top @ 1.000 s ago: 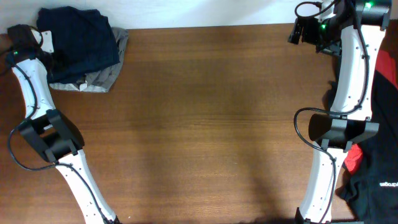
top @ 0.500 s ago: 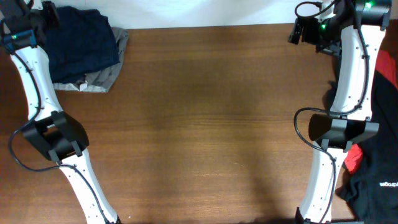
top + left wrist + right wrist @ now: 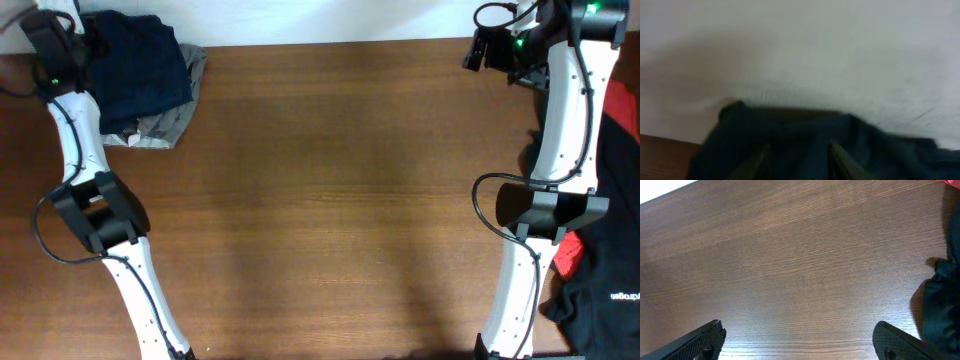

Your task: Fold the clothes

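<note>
While the navy piece and grey piece looked folded at the tabletop corner, red-and-black clothes lay unfolded. Empty, the right tool stood open; the left tool was too blurred to tell.

Overhead evenly lit, soft shadows on table; left wrist view dim, clothes blurred; right wrist sharp.

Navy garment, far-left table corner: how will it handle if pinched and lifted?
Probably floppy: the navy garment lies bunched in soft creases, so a pinched edge would likely lift while the rest drapes. It rests on a grey garment, so pushing may drag that along. Likely light; on the smooth wooden table it should slide, not roll.
</note>
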Available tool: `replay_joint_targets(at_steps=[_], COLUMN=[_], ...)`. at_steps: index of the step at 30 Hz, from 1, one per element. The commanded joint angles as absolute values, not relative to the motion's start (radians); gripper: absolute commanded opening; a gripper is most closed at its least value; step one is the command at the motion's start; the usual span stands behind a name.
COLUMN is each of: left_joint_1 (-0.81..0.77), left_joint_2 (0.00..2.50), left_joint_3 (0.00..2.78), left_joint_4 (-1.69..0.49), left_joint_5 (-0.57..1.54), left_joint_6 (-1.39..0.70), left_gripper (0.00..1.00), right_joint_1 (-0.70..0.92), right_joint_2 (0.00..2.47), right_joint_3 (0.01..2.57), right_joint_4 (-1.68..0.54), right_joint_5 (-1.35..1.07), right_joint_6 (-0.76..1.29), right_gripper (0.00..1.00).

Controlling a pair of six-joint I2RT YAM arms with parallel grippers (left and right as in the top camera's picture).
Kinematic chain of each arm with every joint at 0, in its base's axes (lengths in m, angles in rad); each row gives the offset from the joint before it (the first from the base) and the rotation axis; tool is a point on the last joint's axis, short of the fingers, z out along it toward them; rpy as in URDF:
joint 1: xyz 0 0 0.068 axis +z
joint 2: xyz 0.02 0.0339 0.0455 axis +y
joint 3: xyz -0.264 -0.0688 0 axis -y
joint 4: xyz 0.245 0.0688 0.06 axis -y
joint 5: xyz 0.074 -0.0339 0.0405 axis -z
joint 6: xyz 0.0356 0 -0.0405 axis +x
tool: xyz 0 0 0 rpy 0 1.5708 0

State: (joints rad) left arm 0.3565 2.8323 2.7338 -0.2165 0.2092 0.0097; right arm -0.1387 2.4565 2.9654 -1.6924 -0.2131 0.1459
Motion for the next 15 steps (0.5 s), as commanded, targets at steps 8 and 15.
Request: replay_joint_targets(at_steps=[8, 15], left_joint_1=[0.362, 0.362], left_joint_2=[2.954, 3.01], left_joint_3=[2.735, 2.735], left_joint_4=[-0.123, -0.152], left_joint_5=[0.213, 0.171], left_joint_6=[-0.015, -0.007], left_gripper=[0.35, 0.35], right_joint_1=[-0.098, -0.086], right_joint_2=[2.461, 2.461], right_joint_3=[2.961, 2.961], right_joint_4=[-1.699, -1.699], right_joint_5=[-0.229, -0.229], right_joint_6=[0.139, 0.139], right_gripper=[0.99, 0.99])
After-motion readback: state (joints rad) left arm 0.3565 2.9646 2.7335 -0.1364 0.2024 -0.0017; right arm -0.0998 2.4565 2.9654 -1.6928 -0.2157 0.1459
